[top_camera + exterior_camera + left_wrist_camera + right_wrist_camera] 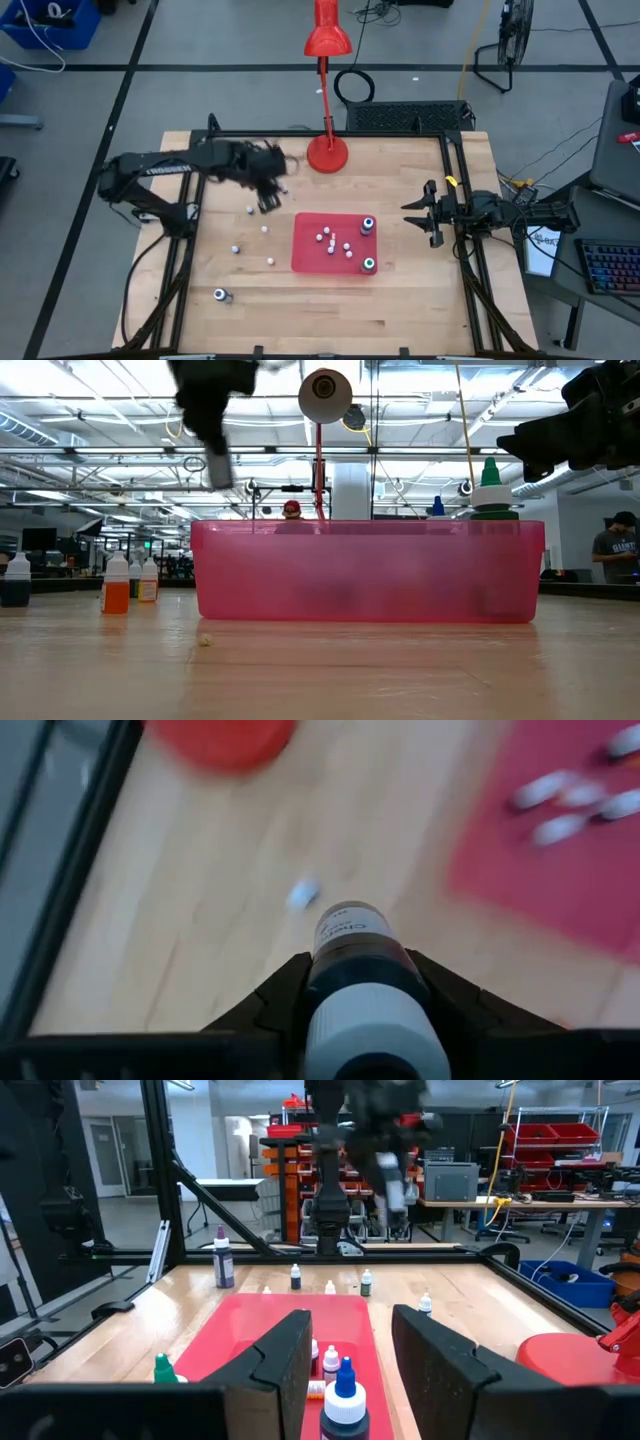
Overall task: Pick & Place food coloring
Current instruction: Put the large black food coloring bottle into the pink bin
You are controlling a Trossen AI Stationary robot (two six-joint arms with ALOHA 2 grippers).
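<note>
- A red desk lamp (327, 45) stands at the far edge of the wooden table (410, 300), its round base (327, 154) on the wood and its shade facing in toward the table.
- A shallow red tray (310, 258) lies near the middle of the table.
- A keyboard (610, 268) sits on a side desk.
- A floor fan (505, 40) stands beyond the table.
- A person (612, 550) shows in the room behind.
</note>
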